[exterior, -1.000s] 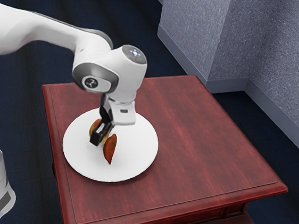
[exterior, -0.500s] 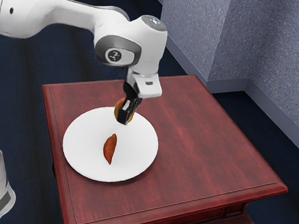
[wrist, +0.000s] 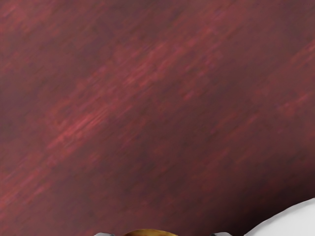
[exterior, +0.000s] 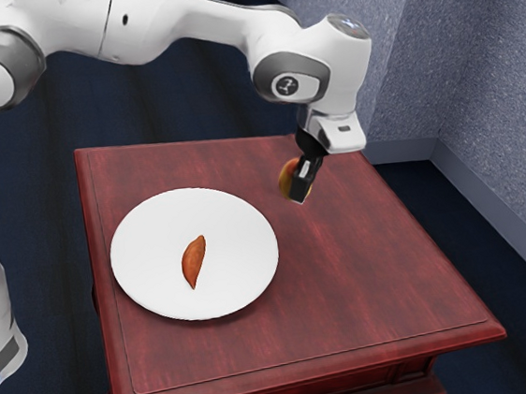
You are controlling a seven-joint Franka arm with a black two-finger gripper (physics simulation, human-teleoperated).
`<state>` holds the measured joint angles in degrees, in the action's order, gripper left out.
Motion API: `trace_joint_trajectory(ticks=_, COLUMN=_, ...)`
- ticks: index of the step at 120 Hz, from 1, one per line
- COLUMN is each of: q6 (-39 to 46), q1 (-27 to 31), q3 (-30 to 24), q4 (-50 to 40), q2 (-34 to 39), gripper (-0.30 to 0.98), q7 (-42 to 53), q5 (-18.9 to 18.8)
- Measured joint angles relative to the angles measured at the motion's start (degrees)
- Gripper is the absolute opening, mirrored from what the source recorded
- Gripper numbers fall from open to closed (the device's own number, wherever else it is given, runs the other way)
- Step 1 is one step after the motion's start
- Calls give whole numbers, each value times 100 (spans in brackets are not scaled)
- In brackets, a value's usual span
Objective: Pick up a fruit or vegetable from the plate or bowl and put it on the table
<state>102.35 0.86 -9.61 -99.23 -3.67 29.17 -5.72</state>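
Observation:
In the exterior view my gripper (exterior: 303, 180) is above the red-brown table (exterior: 346, 273), past the plate on the exterior view's right. It is shut on a round yellow-orange fruit (exterior: 287, 179), partly hidden by the near finger. In the wrist view the fruit's top (wrist: 150, 233) shows between two grey fingertips at the lower edge, my gripper (wrist: 162, 234). A white plate (exterior: 243, 274) holds a reddish-brown sweet potato (exterior: 194, 261). Part of the plate (wrist: 290, 223) also appears in the wrist view.
Speckled grey walls (exterior: 487, 89) rise beyond the table on the exterior view's right. Dark floor (exterior: 45, 276) surrounds the table. Bare tabletop lies beneath the held fruit and toward the table's front edge.
My gripper has lifted the round fruit off the plate and carried it toward the exterior view's right, out over the tabletop. The sweet potato has not moved.

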Motion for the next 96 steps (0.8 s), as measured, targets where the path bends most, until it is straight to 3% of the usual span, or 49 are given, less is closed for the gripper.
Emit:
trace_joint_trajectory(ticks=39, q6=79, q1=20, q3=-5, q4=927, q2=-1043, gripper=20, q7=-55, q5=-53)
trace_joint_trajectory(ticks=63, q6=70, q1=19, q3=-5, q4=954, q2=-1060, gripper=55, q7=-66, q5=-6)
trace_joint_trajectory(ticks=96, q6=58, q1=12, q3=-13, q4=950, q2=-1053, gripper=67, q7=-72, q5=10)
